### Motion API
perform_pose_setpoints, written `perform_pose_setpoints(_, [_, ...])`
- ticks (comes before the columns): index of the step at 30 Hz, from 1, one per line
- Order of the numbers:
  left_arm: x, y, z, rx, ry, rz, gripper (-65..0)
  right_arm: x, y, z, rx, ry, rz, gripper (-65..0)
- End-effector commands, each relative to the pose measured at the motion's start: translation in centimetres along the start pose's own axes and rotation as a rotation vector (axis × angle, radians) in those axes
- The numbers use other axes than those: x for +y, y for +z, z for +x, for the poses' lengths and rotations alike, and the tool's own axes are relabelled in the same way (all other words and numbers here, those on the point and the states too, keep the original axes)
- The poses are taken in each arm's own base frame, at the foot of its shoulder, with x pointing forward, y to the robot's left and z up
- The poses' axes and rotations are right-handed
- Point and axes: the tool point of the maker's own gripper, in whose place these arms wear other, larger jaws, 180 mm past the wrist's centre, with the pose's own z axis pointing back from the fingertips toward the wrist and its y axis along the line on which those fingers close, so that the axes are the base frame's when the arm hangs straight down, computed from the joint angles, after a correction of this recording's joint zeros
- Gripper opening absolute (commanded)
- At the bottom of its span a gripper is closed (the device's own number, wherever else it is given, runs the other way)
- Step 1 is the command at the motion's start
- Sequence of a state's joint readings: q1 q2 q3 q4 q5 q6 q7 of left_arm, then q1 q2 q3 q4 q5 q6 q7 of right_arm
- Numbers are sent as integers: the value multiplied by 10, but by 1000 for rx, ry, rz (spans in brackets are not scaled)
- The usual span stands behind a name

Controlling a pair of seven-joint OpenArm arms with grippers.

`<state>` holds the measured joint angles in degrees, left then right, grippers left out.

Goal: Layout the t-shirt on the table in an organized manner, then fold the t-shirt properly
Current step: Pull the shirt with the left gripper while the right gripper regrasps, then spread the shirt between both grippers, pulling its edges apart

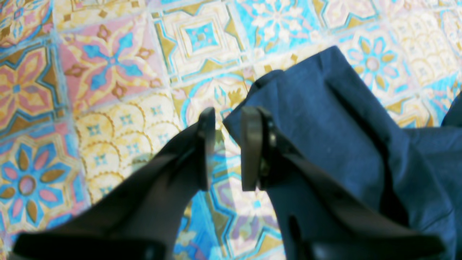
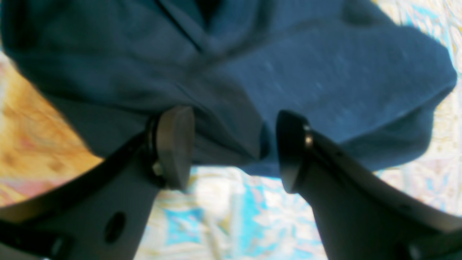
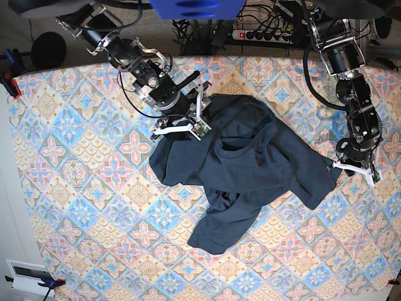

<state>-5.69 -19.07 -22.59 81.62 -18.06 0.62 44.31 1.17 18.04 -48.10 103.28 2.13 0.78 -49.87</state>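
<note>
The dark navy t-shirt [image 3: 250,163] lies crumpled, neck opening up, a little right of the middle of the patterned table [image 3: 75,157]. My right gripper [image 3: 188,118] stands wide open at the shirt's upper left edge. In the right wrist view its fingers straddle a fold of the t-shirt [image 2: 306,72] without pinching it; the right gripper [image 2: 232,115] holds nothing. My left gripper [image 3: 354,168] hovers at the shirt's right sleeve tip. In the left wrist view the left gripper [image 1: 227,112] is open by a narrow gap showing tablecloth and the t-shirt's corner.
Behind the table's far edge lie a power strip and cables [image 3: 263,31]. A clamp [image 3: 9,81] grips the table's left edge. A white device [image 3: 28,273] sits off the near left corner. Patterned cloth stretches around the shirt on all sides.
</note>
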Motion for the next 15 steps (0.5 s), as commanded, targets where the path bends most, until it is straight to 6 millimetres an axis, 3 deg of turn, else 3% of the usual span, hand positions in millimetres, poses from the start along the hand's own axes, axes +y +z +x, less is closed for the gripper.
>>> perform_pose_setpoints(1, [2, 3, 21, -59, -13, 2, -523, -17, 1, 25, -72, 12, -41, -296])
perform_pose_setpoints(6, [3, 3, 20, -58, -15, 1, -523, -28, -6, 13, -31, 27, -61, -297])
perform_pose_setpoints(15, [2, 3, 21, -59, -15, -1, -523, 11, -5, 3, -15, 108, 30, -297])
